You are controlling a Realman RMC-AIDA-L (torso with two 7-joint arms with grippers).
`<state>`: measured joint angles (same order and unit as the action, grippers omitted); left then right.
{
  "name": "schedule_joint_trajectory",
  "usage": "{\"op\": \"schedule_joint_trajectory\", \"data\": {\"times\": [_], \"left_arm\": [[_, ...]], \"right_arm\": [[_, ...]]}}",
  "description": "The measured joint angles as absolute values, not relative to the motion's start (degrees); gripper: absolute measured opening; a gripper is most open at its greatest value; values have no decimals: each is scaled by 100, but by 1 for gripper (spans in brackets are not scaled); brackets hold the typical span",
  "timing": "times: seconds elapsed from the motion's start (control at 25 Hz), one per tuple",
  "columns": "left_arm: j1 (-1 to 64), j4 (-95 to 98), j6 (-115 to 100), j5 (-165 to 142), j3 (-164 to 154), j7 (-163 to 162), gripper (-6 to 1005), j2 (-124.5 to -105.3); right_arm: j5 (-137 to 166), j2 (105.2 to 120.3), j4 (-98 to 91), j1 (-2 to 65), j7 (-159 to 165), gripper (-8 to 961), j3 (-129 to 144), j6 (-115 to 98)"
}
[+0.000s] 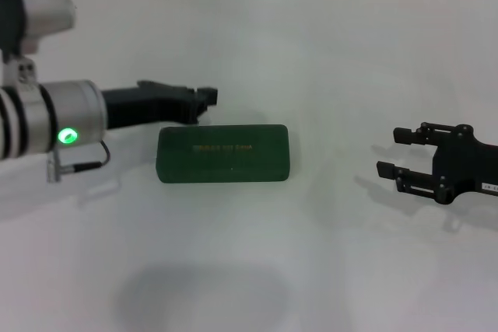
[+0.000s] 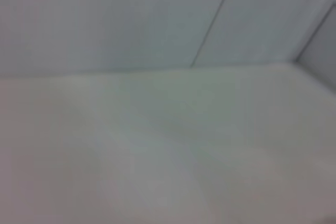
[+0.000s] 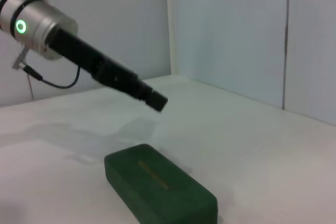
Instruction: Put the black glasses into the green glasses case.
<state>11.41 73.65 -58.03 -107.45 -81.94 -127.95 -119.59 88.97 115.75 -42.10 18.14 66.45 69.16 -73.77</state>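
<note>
Lying flat on the white table (image 1: 327, 270), the green glasses case (image 1: 223, 154) was closed, lid up, gold lettering (image 1: 223, 148) across the top. Black glasses weren't visible in any view (possibly inside the case, can't tell). Left gripper (image 1: 204, 103) hung just above and behind the case's left end, angled down toward it, not touching; its fingers looked pressed together, nothing held. Right gripper (image 1: 393, 152) sat low over the table well to the right of the case, fingers apart and empty, pointing toward the case. Left wrist view showed only bare table and wall (image 2: 131, 19).
</note>
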Motion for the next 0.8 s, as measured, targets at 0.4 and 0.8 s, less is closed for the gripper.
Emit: {"op": "schedule_joint_trajectory", "data": {"times": [0.4,0.8], "left_arm": [[1568,5372,-7331,-9368,-6067,-9720,96,-11944],[1461,3452,-8118,-8884,-4903,-5486,99,-11979]], "right_arm": [[8654,11559,-4191,1847,6580,610,6771,-7613],[8221,11578,-3592,1984,5699,611,6775,-8066]]}}
